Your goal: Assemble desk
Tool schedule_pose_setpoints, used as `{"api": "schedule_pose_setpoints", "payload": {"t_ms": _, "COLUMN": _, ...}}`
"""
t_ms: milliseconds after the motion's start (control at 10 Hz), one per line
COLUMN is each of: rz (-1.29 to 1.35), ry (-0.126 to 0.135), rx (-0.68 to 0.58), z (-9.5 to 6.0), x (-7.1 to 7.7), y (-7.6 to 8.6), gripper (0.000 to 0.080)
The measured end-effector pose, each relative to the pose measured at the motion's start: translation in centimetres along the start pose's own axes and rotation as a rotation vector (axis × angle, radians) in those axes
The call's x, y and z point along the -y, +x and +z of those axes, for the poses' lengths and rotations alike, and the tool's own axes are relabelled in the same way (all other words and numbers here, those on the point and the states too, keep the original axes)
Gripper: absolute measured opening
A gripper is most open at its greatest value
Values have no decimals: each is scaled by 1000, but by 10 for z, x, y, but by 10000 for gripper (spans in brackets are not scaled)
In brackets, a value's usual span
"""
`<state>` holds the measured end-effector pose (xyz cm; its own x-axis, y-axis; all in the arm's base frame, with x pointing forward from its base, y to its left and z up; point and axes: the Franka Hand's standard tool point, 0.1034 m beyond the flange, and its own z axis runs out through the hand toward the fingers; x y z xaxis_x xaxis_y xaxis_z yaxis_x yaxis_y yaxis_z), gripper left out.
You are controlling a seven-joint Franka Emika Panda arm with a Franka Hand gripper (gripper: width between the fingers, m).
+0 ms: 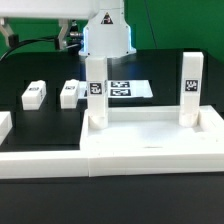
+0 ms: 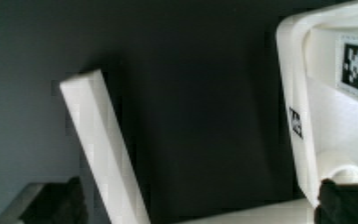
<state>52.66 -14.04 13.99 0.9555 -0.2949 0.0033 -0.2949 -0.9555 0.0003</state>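
The white desk top (image 1: 150, 140) lies at the front of the table. Two white tagged legs stand upright in its far corner sockets, one on the exterior view's left (image 1: 96, 90) and one on the right (image 1: 191, 85). Two more legs (image 1: 34, 94) (image 1: 70, 93) lie loose on the black table. My gripper (image 1: 100, 55) hangs to the left of the left upright leg. In the wrist view the gripper (image 2: 197, 198) is open, its dark fingertips (image 2: 345, 192) wide apart. A round socket of the desk top sits beside one finger. A narrow white edge (image 2: 101, 150) crosses between the jaws.
The marker board (image 1: 128, 88) lies flat behind the desk top. A low white border wall (image 1: 40, 160) runs along the front left, and another white piece (image 1: 4, 125) shows at the left edge. Cables hang behind the arm (image 1: 105, 30).
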Motion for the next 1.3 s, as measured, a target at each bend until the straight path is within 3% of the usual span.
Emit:
{"api": "schedule_pose_setpoints", "payload": {"t_ms": 500, "rz": 16, "ry": 12, "rx": 29, "z": 8, "x": -3, "y": -7, "gripper": 649}}
{"api": "schedule_pose_setpoints", "payload": {"t_ms": 700, "rz": -15, "ry": 62, "rx": 96, "z": 31, "x": -29, "y": -36, "gripper": 649}}
{"api": "schedule_pose_setpoints", "payload": {"t_ms": 900, "rz": -9, "ry": 105, "rx": 295, "z": 46, "x": -29, "y": -65, "gripper": 649}}
{"api": "schedule_pose_setpoints", "payload": {"t_ms": 1000, "rz": 6, "ry": 110, "rx": 372, "z": 46, "x": -26, "y": -69, "gripper": 649}}
{"api": "schedule_pose_setpoints", "payload": {"t_ms": 1100, "rz": 50, "ry": 75, "rx": 392, "z": 41, "x": -21, "y": -63, "gripper": 649}}
{"api": "schedule_pose_setpoints", "payload": {"t_ms": 1300, "rz": 43, "ry": 86, "rx": 541, "z": 42, "x": -21, "y": -71, "gripper": 649}}
